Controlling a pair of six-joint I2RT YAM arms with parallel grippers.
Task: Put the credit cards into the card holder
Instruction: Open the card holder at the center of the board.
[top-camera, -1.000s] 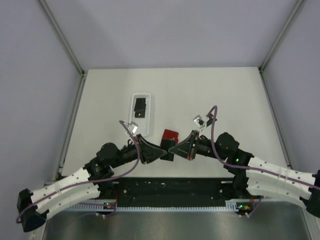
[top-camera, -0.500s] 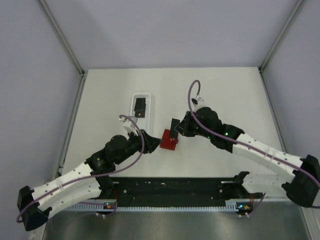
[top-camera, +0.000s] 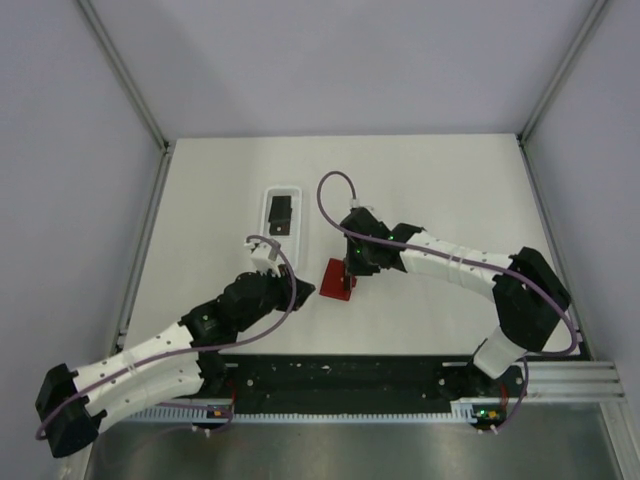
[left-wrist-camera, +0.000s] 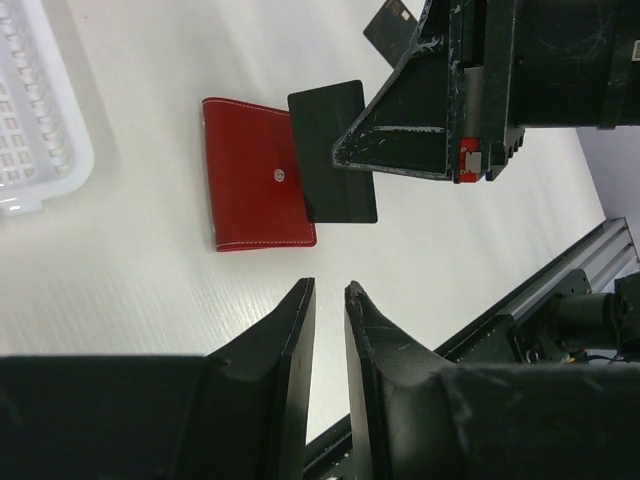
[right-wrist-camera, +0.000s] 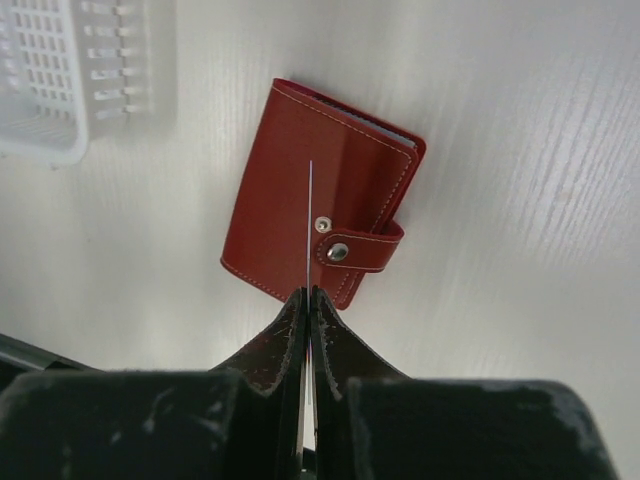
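Reaching in from the right edge, the right arm (top-camera: 450, 262) is bent over the worktop's (top-camera: 450, 180) centre. A black credit card (left-wrist-camera: 330, 150) is pinched edge-on by the right fingers (right-wrist-camera: 280, 340) above the closed red card holder (right-wrist-camera: 350, 180), its tab unsnapped. The left fingers (left-wrist-camera: 290, 340) are held narrowly apart, empty. The card's face is partly hidden.

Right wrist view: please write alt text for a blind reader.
The right end effector, shut on a thin credit card seen edge-on, hangs over the folded red card holder on the white table. A white tray corner shows upper left.
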